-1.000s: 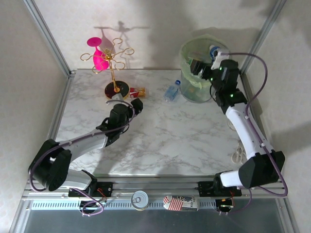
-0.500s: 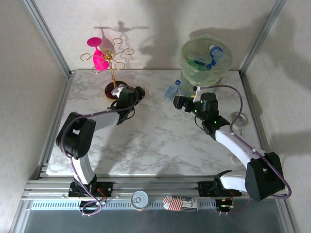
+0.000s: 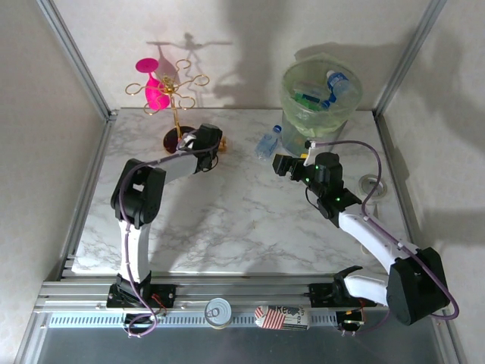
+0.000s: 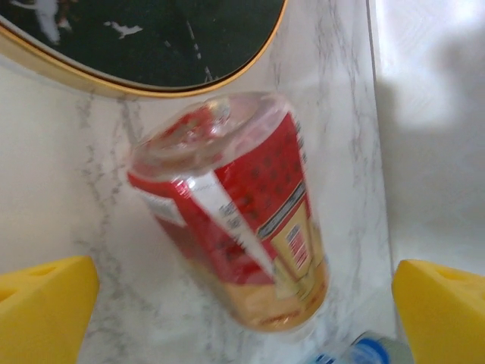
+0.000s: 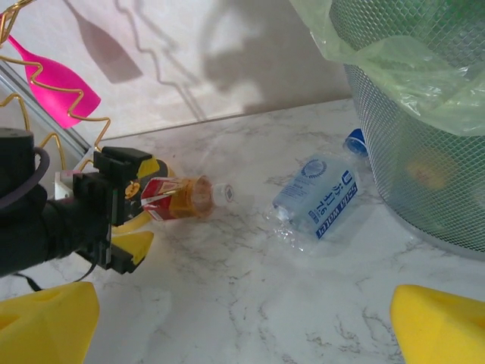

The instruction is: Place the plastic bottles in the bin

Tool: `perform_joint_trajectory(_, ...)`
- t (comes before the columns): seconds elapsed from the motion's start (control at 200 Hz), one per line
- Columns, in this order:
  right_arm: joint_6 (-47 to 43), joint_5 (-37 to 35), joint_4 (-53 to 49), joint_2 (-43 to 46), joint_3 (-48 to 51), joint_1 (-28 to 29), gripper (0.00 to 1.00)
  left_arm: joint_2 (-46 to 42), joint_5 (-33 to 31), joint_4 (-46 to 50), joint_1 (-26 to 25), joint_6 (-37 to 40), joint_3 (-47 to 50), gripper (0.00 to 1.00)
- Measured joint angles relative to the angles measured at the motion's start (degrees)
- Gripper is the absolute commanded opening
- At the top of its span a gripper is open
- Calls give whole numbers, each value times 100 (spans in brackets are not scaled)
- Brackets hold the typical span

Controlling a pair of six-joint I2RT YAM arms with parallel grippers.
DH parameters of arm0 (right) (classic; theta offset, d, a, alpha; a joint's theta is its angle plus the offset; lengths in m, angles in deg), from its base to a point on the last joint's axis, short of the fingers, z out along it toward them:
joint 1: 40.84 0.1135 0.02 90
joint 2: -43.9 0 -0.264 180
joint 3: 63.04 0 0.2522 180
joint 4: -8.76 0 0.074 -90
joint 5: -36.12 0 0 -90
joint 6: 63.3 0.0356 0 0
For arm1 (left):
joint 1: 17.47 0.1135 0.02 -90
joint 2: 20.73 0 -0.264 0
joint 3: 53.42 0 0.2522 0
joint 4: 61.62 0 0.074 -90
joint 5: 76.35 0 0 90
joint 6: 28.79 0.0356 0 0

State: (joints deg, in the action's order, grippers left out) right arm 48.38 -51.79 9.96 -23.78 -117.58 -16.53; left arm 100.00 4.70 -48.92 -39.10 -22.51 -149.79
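Worktop: white marbled slab point(image 3: 242, 227) in a booth with pale walls and metal corner posts.
Left claw: the left claw point(image 3: 216, 142) is reached far across the worktop with its jaws wide and nothing gripped. In its wrist view the yellow pads point(image 4: 42, 307) sit low at either side, clear of the bottle between them.
Red bottle: the red bottle point(image 4: 235, 212) lies on its side just ahead of the left claw, between the lines of its two pads. It is clear plastic with a red label and an orange-tinted end. It rests on the worktop, outside the bin.
Stand: a gold wire stand point(image 3: 178, 114) rises just beyond the left claw. The gold-rimmed dark base point(image 4: 151, 38) is just past the red bottle; whether they touch I cannot tell.
Glass: a pink wine glass hangs on the stand, above and beyond the left claw.
Right claw: the right claw point(image 3: 282, 164) is raised well over the worktop with its jaws wide and empty, facing the far side.
Blue bottle: the blue bottle point(image 5: 318, 197) lies on its side ahead of the right claw. It is crumpled and clear, with a blue label and its blue cap towards the bin, near the wall. It is also outside the bin.
Bin: the pale green mesh bin point(image 3: 311, 140) stands ahead and to the right of the right claw, with a thin liner draped over its rim.
Binned bottles: a clear blue-capped bottle point(image 3: 335, 82) and a green bottle point(image 3: 307, 97) lie inside.
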Motion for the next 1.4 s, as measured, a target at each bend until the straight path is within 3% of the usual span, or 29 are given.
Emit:
perform_joint_trajectory(0.275, -120, -153, 70, 2, 118, 0, 99, 573, 98, 553, 127, -1128, -715, 97)
perform_joint_trajectory(0.561, -247, -407, 70, 214, 282, 0, 99, 1316, 341, 1073, 127, -1392, -1976, 95)
perform_joint_trajectory(0.891, -302, -669, 181, 424, 463, 0, 99, 1272, 286, 1027, 63, -1335, -1720, 69)
perform_joint_trajectory(1.107, -302, -697, 262, 470, 463, 0, 99, 1178, 142, 841, -46, -896, -1467, 67)
perform_joint_trajectory(1.397, -302, -658, 291, 470, 463, 0, 99, 387, 87, 684, -317, -92, -236, 68)
